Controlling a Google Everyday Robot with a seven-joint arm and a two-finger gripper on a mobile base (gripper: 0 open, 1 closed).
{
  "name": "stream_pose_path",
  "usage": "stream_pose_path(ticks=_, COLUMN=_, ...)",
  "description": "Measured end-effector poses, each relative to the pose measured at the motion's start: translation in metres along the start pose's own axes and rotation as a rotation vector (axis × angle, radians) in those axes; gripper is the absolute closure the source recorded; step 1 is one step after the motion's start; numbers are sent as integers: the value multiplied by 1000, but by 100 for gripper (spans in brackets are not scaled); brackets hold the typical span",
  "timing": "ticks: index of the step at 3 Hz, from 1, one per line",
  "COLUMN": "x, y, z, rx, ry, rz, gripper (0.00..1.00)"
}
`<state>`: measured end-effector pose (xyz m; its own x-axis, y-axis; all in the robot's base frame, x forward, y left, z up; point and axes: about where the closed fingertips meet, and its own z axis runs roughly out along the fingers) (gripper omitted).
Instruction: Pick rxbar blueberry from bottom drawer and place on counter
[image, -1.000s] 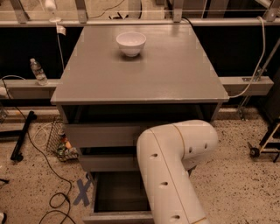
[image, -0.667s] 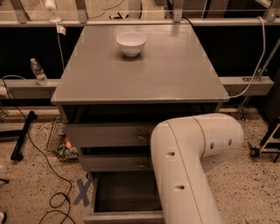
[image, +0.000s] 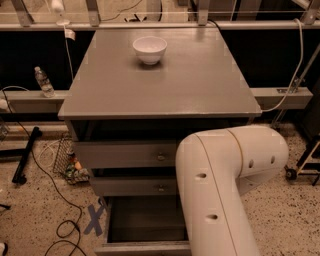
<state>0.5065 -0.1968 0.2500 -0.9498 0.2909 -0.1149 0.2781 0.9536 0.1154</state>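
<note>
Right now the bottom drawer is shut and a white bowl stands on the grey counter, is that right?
Not quite. The camera view shows the bottom drawer pulled open, not shut. The white bowl does stand on the grey counter. The robot's arm hides the drawer's right part, and the gripper is out of view, hidden behind the arm.

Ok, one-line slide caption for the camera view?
White arm bends in front of the open bottom drawer, gripper hidden behind the arm; a white bowl sits on the counter.
</note>
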Motion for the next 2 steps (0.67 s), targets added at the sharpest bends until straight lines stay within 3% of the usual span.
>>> stream_pose_path(ticks=1, x=6, y=28, z=-18, rx=-32, ry=2, rz=-104, gripper=100)
stream_pose_path(ticks=2, x=2, y=64, z=-34, rx=-106, ry=7, rz=-229, gripper=100)
